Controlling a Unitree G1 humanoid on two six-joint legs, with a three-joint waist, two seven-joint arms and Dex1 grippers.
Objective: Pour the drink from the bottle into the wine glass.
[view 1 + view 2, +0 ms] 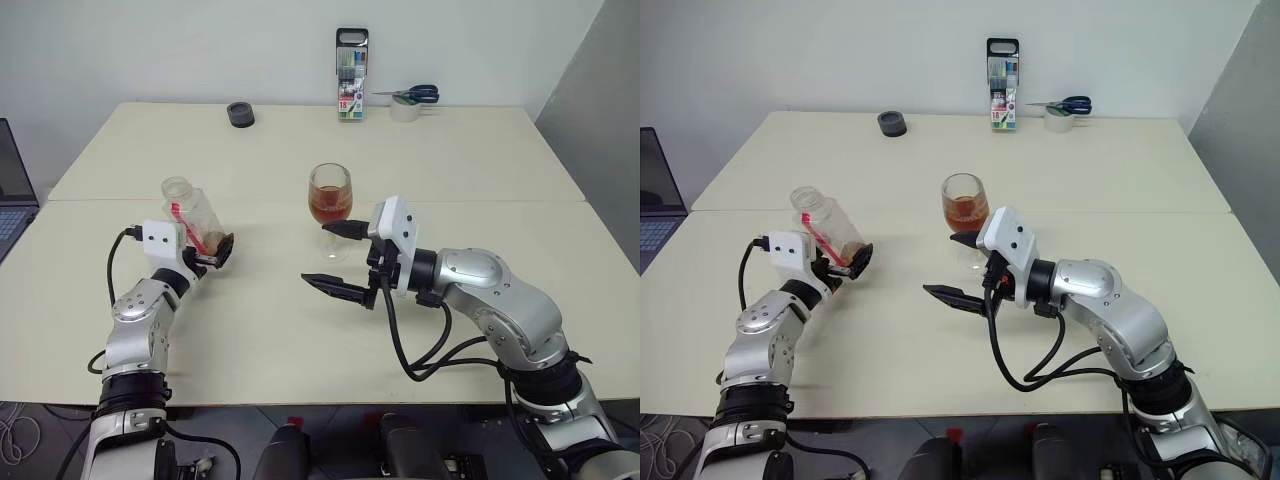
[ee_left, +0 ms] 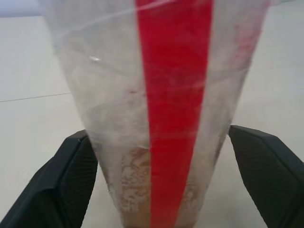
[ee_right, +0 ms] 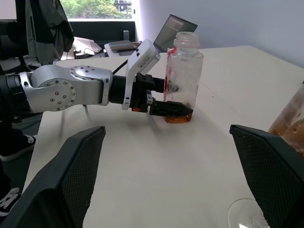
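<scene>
Pour looks done: bottle point(image 3: 183, 76) set upright on desk point(image 1: 300, 330), nearly empty; left tool point(image 2: 166, 185) and right tool point(image 1: 342, 262) both spread, gripping nothing.

Item count, located relative to the wine glass point(image 1: 331, 196):

- Wine glass: one, holding drink point(image 1: 330, 206)
- Bottle point(image 1: 194, 217): one, uncapped, to the left of the glass, a small residue of drink in its base
- Grippers: two; left gripper point(image 1: 215, 250) at the bottle base, right gripper point(image 1: 335, 258) just in front of the glass
- Pen case point(image 1: 351, 61): one, upright, well behind the glass
- Tape roll point(image 1: 405, 110): one, behind and to the right
- Scissors point(image 1: 410, 95): one pair, lying on the tape roll
- Black round object point(image 1: 240, 114): one, behind and to the left
- Laptop point(image 1: 12, 198): one, far left
- Tables point(image 1: 470, 150): two, butted together
</scene>
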